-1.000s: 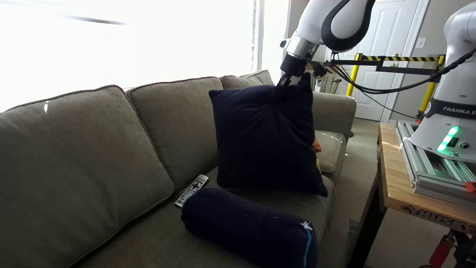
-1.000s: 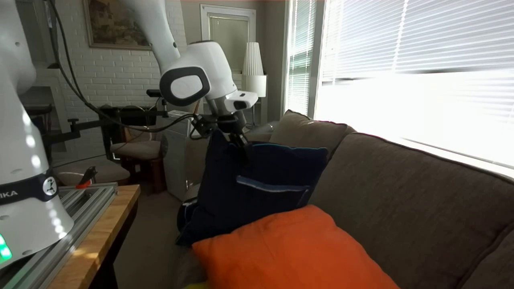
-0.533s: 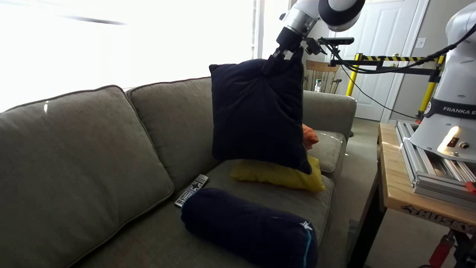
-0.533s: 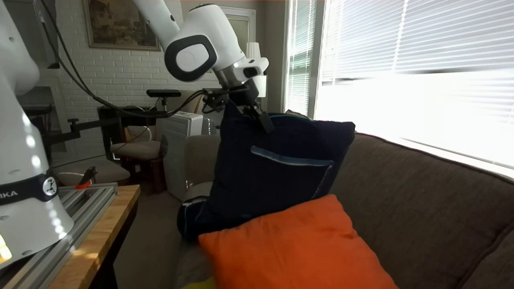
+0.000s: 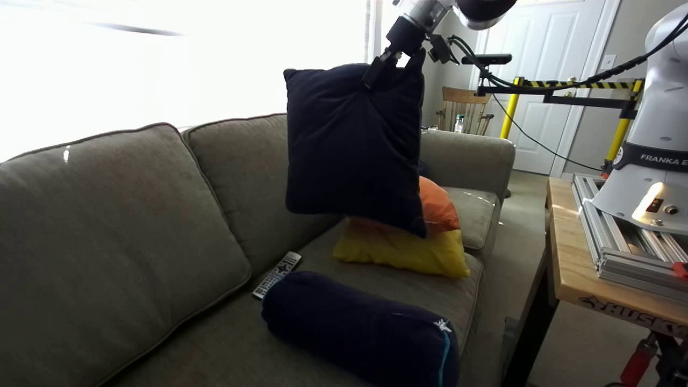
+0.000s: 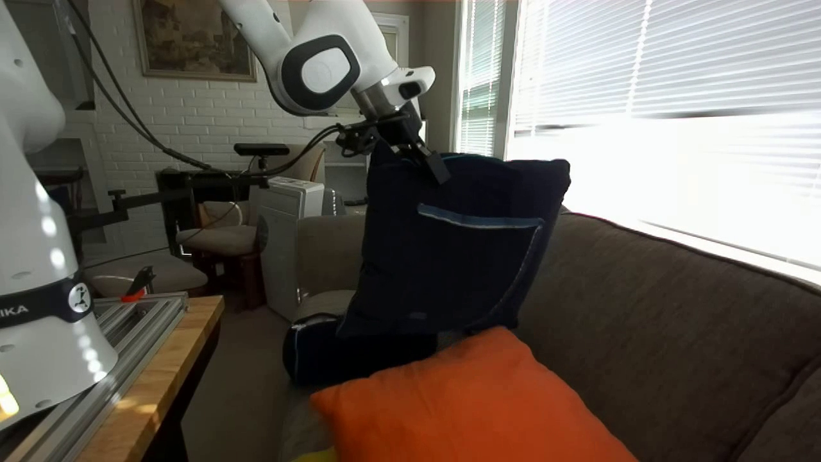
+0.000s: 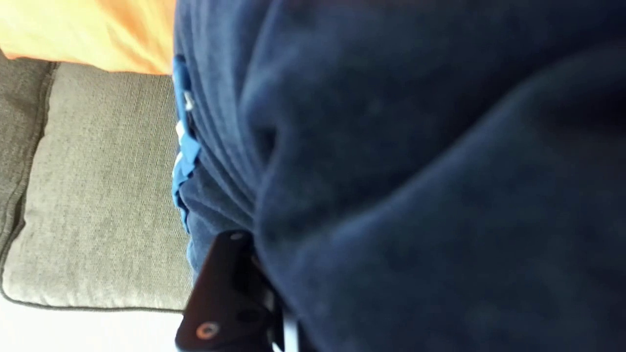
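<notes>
I'm suspending the navy pillow [image 5: 349, 150] over the sofa [image 5: 134, 242], bolster [image 5: 360, 333] near, orange cushion [image 5: 439, 203] far in an exterior view, fingers [image 5: 373, 74] clamping its top edge tight: likely a carry, next move needing steady clearance!

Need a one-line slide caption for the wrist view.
Navy pillow pinched in the end effector, orange pillow and beige sofa at left.

The square navy pillow [image 5: 349, 145] is showing soft, matt, velvety cloth — the gripper [image 6: 437, 168] is looking hard, smooth. The sofa [image 7: 112, 195] is displaying coarse woven fabric, the orange cushion [image 6: 474, 404] is appearing smoother — the bench [image 5: 567, 247] is baring wood.
</notes>
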Action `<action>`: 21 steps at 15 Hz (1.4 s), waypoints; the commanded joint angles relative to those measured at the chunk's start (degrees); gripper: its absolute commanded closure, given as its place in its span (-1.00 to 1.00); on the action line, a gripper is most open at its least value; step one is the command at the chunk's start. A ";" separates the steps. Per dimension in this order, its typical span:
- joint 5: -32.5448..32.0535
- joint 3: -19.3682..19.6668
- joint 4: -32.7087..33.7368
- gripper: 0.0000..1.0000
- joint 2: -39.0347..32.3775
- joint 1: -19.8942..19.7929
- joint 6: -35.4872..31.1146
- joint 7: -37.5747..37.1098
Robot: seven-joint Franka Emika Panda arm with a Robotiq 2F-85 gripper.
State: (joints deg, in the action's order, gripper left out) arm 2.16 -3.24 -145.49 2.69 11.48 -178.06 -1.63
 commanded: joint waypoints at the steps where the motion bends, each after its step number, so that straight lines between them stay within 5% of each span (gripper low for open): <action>1: -2.09 -0.47 1.33 1.00 4.01 -0.78 0.69 -2.43; 3: -0.08 -1.27 0.49 1.00 5.77 -2.02 0.06 -0.98; 9: 2.74 4.67 -2.93 1.00 10.49 -0.91 -2.18 0.59; 12: -0.77 3.77 -5.37 1.00 13.65 -6.85 -4.85 -3.47; 16: 0.63 -1.50 -9.43 1.00 16.21 -16.37 -11.41 -6.94; 20: 8.36 -11.86 -16.24 1.00 14.98 -25.29 -23.63 -11.27; 21: 12.54 -15.33 -12.72 1.00 11.56 -27.54 -24.58 -10.50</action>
State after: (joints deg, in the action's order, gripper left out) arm 6.93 -10.41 -158.32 15.65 -10.73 -195.64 -10.59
